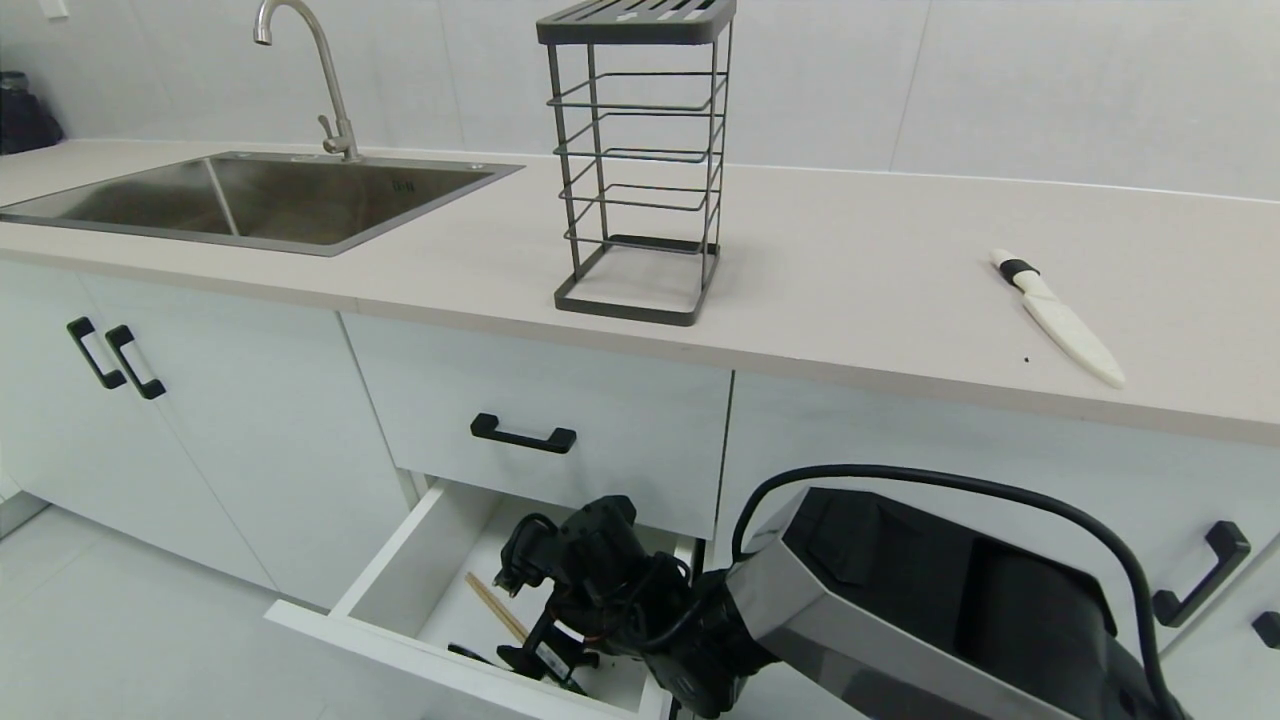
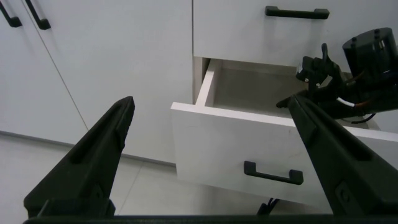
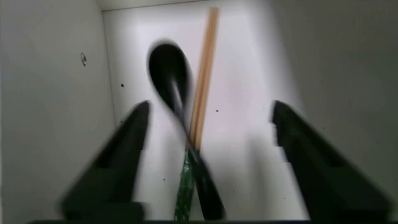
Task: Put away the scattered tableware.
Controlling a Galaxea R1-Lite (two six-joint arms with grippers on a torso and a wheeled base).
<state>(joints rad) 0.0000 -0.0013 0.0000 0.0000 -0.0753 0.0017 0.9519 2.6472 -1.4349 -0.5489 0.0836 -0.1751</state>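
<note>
Currently, right arm: stretched down at lower centre of the frame, right end effector (image 3: 210,115) inside the open drawer (image 1: 395,565), fingers spread, gripping nothing. Black spoon (image 3: 169,68) and wooden chopsticks (image 3: 205,68): on the drawer floor, side by side, between those fingers. Left end effector (image 2: 211,106): open, facing the drawer front. White knife (image 1: 1060,320): on the tabletop (image 1: 850,260), right of frame, well apart from both.

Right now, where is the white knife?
In the head view, the white knife lies flat on the countertop at the robot's right, well apart from the wire rack.
</note>
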